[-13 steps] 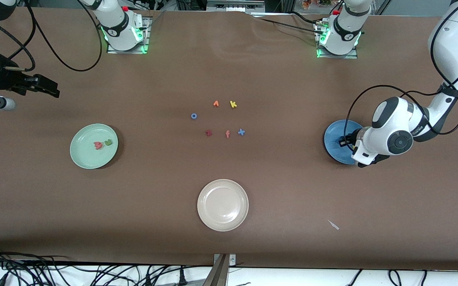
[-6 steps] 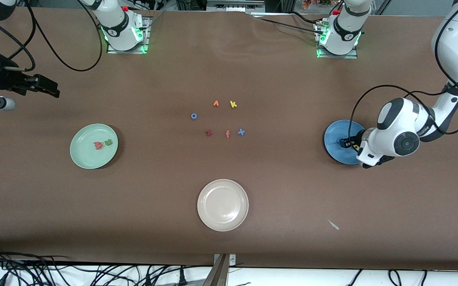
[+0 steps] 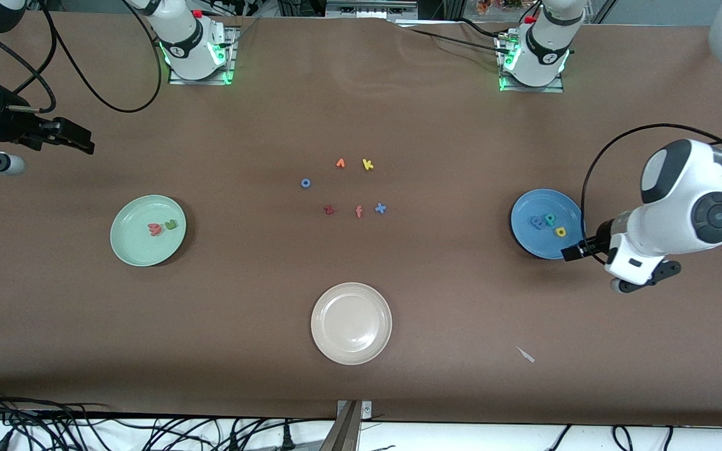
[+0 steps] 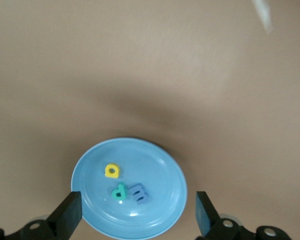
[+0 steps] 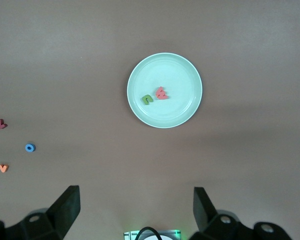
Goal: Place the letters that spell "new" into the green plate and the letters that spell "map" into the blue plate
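The blue plate (image 3: 527,238) (image 4: 90,172) lies toward the left arm's end of the table. In it lie a light blue "m" (image 3: 536,220) (image 4: 139,193), a teal "p" (image 3: 549,220) (image 4: 119,191) and a yellow "a" (image 3: 561,232) (image 4: 111,171). My left gripper (image 3: 577,250) (image 4: 136,217) hangs open and empty above that plate's rim. The green plate (image 3: 135,250) (image 5: 180,75) holds an olive "n" (image 3: 172,224) (image 5: 148,99) beside a red "w" (image 3: 155,229) (image 5: 162,93). My right gripper (image 3: 79,141) (image 5: 135,210) waits open, high over the right arm's end of the table.
A cream-white plate (image 3: 329,344) sits near the front camera. Mid-table lie a blue ring (image 3: 305,183), an orange letter (image 3: 340,163), a yellow "k" (image 3: 368,165), a dark red "z" (image 3: 329,210), a salmon "f" (image 3: 358,212) and a blue cross (image 3: 380,208). A white scrap (image 3: 526,354) lies nearby.
My left gripper opened, leaving the yellow "a" in the blue plate, and rose away toward the left arm's end, uncovering the three letters. The right arm stayed still.
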Robot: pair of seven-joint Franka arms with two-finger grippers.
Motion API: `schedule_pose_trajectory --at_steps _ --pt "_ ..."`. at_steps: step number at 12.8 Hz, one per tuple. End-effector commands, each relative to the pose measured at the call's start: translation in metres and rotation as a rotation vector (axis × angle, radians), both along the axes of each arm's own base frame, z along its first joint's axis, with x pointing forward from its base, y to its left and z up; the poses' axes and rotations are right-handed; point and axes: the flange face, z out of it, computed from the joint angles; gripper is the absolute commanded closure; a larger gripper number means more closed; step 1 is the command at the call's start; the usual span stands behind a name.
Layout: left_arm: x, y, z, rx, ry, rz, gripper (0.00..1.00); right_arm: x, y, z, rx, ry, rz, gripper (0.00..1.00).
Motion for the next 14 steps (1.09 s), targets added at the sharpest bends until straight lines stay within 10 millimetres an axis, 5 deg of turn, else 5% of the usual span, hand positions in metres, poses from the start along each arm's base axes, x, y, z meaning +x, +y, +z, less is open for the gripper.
schedule_pose_trajectory --at_steps 1,6,14 --pt "0.018 0.001 0.034 0.002 -0.062 -0.017 0.00 0.001 0.000 0.005 0.015 0.006 -0.010 0.00" --pt "0.028 0.018 0.072 -0.004 -0.067 -0.219 0.00 0.001 -0.001 0.005 0.015 0.007 -0.012 0.00" --pt "0.040 -0.014 0.109 0.067 0.035 -0.437 0.00 0.001 -0.002 0.005 0.015 0.007 -0.012 0.00"
